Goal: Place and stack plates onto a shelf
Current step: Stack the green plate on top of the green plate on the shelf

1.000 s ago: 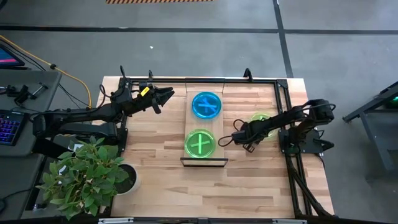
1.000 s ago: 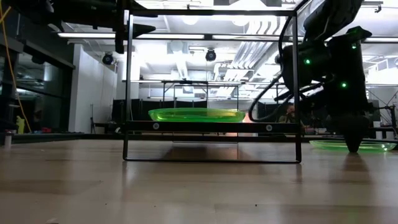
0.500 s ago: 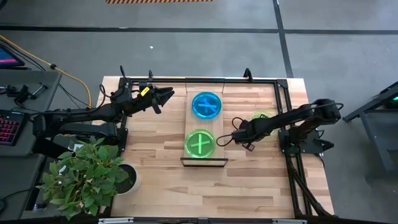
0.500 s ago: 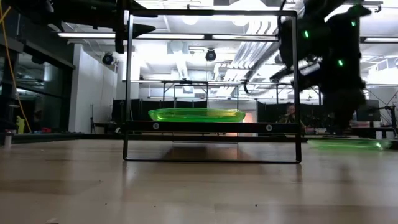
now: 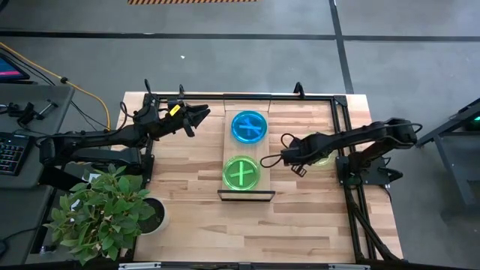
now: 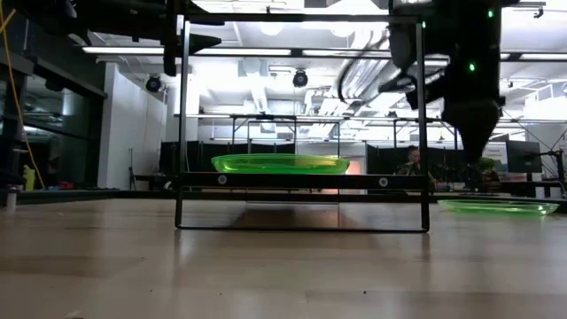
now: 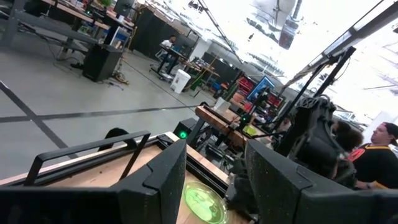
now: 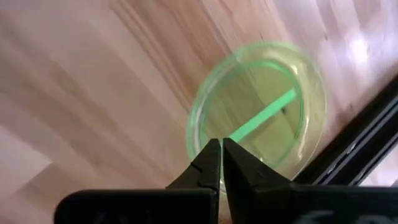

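The shelf (image 5: pixel 245 150) is a light-wood board on a black frame, raised off the table (image 6: pixel 301 181). A blue plate stack (image 5: pixel 249 126) lies on its far half and a green stack (image 5: pixel 241 172) on its near half, each with crossed stripes. One more green plate (image 8: pixel 258 112) lies flat on the table right of the shelf (image 5: pixel 322 152). My right gripper (image 8: pixel 221 152) is shut and hangs above that plate's left rim, clear of it (image 6: pixel 469 151). My left gripper (image 5: pixel 199 114) is open and held high, left of the shelf (image 7: pixel 211 180).
A black metal frame (image 5: pixel 341 120) runs along the table's far and right edges. A potted plant (image 5: pixel 109 210) stands at the near left corner. Bare wood lies near of the shelf (image 5: pixel 300 217). People show in the room beyond (image 7: pixel 373 149).
My right gripper has risen up and a little sideways from the green plate on the table, from rim height to well above it. The plate stays flat on the wood. The left arm has kept still.
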Robot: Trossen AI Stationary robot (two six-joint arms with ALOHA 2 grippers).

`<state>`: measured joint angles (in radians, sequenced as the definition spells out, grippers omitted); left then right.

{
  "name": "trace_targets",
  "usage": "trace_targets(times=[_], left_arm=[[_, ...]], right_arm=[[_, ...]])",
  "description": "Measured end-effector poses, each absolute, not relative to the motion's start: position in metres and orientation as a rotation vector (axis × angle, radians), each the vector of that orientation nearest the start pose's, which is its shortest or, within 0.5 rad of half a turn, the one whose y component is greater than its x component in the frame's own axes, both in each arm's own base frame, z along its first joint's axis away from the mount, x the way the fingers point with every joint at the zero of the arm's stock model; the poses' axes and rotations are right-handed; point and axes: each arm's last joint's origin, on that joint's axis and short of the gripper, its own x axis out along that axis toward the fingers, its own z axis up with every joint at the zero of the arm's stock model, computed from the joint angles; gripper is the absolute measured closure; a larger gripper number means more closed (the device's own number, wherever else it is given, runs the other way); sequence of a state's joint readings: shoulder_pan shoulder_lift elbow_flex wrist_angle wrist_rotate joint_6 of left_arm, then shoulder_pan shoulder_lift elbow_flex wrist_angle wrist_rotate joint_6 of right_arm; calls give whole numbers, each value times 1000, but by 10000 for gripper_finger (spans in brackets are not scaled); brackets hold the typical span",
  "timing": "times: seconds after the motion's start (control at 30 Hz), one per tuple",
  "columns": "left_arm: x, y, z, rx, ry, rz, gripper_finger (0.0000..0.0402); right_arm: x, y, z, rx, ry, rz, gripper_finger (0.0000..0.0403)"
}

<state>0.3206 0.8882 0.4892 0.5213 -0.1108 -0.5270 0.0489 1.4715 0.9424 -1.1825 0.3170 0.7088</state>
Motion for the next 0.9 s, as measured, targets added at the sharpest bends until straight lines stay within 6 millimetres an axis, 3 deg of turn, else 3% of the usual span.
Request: trace_targets(times=[0.13, 0.3, 0.43, 0.6, 0.9], left_arm=[[187, 66, 280, -505, -233, 390, 245], [187, 66, 280, -505, -236, 395, 245], [187, 66, 280, -506, -237, 398, 245], [187, 66, 280, -509, -240, 408, 245], [187, 66, 280, -524, -247, 416, 245]], right_arm=[[220, -2, 184, 345, 1492, -789, 377], [231, 0, 180, 429, 1370, -763, 304], [228, -8, 177, 426, 1391, -856, 258], [228, -18, 167, 392, 1471, -893, 247], [237, -18, 150, 405, 1505, -891, 247]])
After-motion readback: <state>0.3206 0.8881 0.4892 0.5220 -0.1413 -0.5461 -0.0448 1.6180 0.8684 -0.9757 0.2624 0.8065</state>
